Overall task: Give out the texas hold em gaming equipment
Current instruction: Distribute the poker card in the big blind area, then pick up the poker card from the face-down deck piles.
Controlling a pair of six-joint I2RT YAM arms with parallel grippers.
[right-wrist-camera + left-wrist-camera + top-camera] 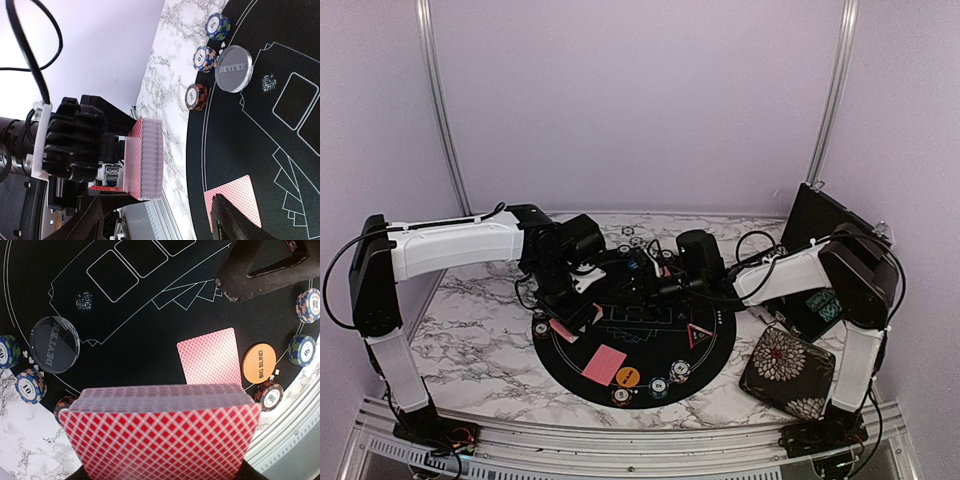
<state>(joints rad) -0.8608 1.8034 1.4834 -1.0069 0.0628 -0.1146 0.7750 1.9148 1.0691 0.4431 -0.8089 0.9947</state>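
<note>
My left gripper (565,316) is shut on a deck of red-backed playing cards (160,435), held on edge above the near left of the round black mat (715,350). The deck (148,160) also fills the left of the right wrist view. One card (212,356) lies face down on the mat beside the orange big-blind disc (259,363). My right gripper (152,207) hangs open over the mat's middle with nothing between its fingers. A dark dealer disc (54,344) and striped chip stacks (31,385) sit at the mat's rim. The red-edged triangle (697,335) lies at mid right.
A floral pouch (787,372) lies on the marble table at the right front. A black case (820,250) stands behind it by the right arm. More chips (659,386) line the mat's near edge. A metal rail (620,440) runs along the front.
</note>
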